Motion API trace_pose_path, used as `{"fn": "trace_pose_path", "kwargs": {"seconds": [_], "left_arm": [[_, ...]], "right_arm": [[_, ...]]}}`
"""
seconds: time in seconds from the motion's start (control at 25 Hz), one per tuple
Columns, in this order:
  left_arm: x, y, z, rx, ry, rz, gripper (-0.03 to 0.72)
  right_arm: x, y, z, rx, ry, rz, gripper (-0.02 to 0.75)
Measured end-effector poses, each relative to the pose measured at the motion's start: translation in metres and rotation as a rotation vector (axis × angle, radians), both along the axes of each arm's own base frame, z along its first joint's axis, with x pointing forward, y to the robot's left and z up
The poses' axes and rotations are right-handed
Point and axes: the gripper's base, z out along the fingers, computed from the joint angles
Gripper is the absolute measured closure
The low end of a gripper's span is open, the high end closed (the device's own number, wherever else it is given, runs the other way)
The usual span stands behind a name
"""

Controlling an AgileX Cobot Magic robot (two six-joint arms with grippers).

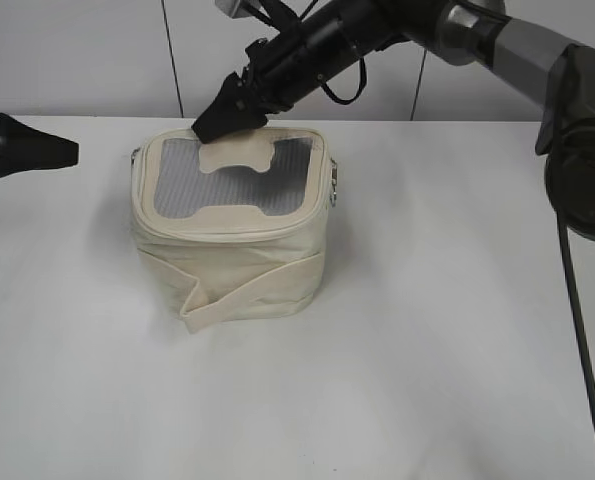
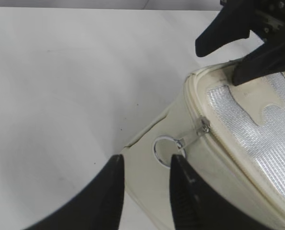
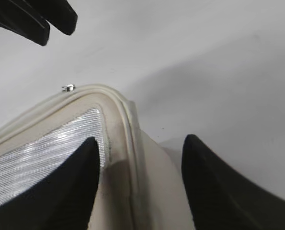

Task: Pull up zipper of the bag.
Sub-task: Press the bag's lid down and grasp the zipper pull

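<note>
At the centre of the exterior frame we see the bag (image 1: 232, 235) standing on the white counter (image 1: 427, 350). Our right hand (image 1: 229, 112) presses on its upper rear rim, spread wide across the zipper (image 3: 128, 124) edge. Our left hand (image 2: 144, 187) waits narrowly parted just beside the ring pull (image 2: 165, 150), at lower centre of its wrist view

The bag (image 1: 232, 250) is matt cream cloth with a shiny grey mesh panel (image 1: 227, 180) on top. Its zipper (image 2: 199, 128) pull is polished silver metal. The table (image 1: 427, 380) looks smooth, matt white.
</note>
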Motion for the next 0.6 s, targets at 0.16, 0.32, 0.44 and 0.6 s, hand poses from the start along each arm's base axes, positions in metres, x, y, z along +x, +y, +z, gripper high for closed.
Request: {"fn": "trace_pose_path", "kwargs": {"seconds": [0.16, 0.32, 0.44, 0.6], "left_arm": [[0.001, -0.009, -0.002, 0.037, -0.023, -0.029, 0.438], [0.000, -0.019, -0.003, 0.069, -0.035, -0.071, 0.438], [0.000, -0.021, -0.004, 0.087, -0.035, -0.080, 0.438], [0.000, -0.021, -0.007, 0.144, -0.057, -0.096, 0.416]], "right_arm": [[-0.001, 0.000, -0.002, -0.011, 0.009, 0.008, 0.339], [-0.004, -0.001, -0.003, -0.031, 0.036, 0.033, 0.491], [-0.004, -0.002, -0.004, -0.046, 0.038, 0.032, 0.576], [-0.005, -0.002, -0.005, -0.053, 0.044, 0.035, 0.687]]}}
